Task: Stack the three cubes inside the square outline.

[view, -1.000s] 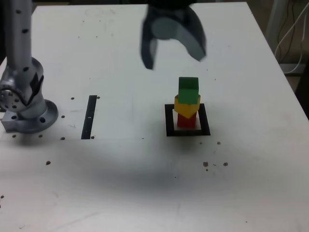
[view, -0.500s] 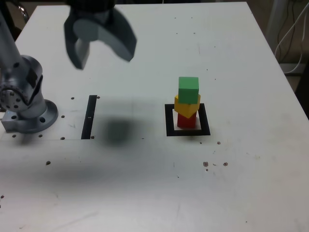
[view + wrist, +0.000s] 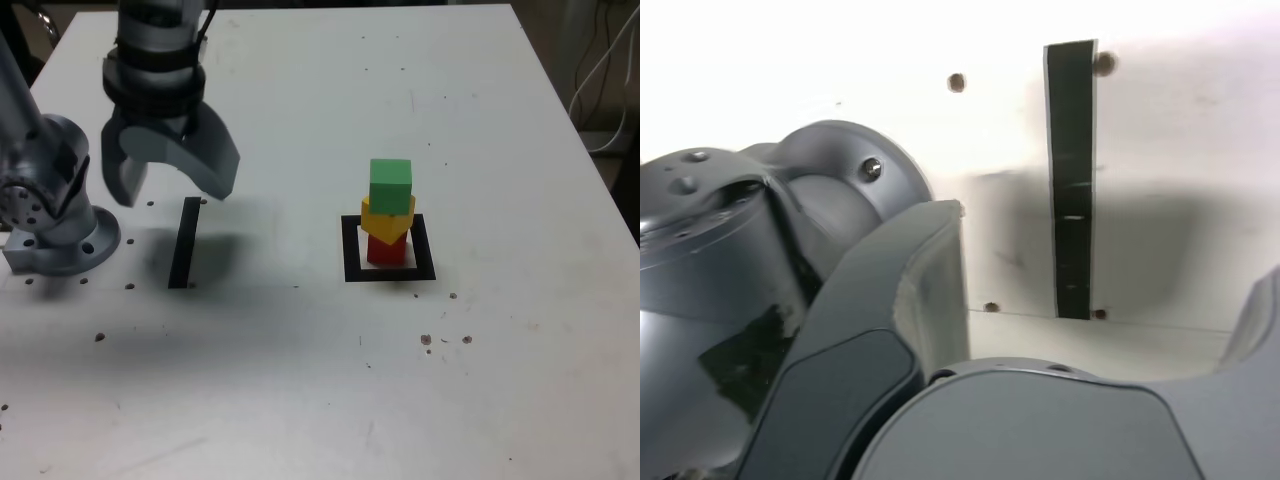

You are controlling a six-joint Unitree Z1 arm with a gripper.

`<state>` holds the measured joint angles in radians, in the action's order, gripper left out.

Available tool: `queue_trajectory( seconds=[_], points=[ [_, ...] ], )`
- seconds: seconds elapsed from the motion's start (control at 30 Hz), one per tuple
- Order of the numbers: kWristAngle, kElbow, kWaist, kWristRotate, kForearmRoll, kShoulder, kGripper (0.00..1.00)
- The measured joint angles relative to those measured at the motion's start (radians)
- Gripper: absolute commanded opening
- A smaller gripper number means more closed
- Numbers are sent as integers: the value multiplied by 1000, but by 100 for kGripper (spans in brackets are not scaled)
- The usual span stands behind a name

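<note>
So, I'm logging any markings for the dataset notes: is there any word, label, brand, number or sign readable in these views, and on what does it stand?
None: no readable text in either view.
The green cube, yellow cube and red cube have plain faces.
The square outline, black strip, gripper and arm base show no lettering.

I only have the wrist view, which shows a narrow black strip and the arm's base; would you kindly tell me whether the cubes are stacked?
Observer: Yes. In the exterior view the small green cube sits on the yellow cube, which sits on the red cube.
Operator: Thank you. Is that tower inside the outline?
Observer: The red cube stands on the white centre of the thick black square outline. The yellow cube is twisted relative to the other two.
</note>
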<state>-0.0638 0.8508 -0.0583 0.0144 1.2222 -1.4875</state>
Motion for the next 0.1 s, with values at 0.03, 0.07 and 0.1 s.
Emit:
queue_trajectory(
  seconds=[0.03, 0.07, 0.1],
  points=[
    [0, -15, -1, -1, -1, 0, 100],
    [0, -22, -1, -1, -3, 0, 100],
    [1, -27, -1, -1, -11, 0, 100]
  ],
)
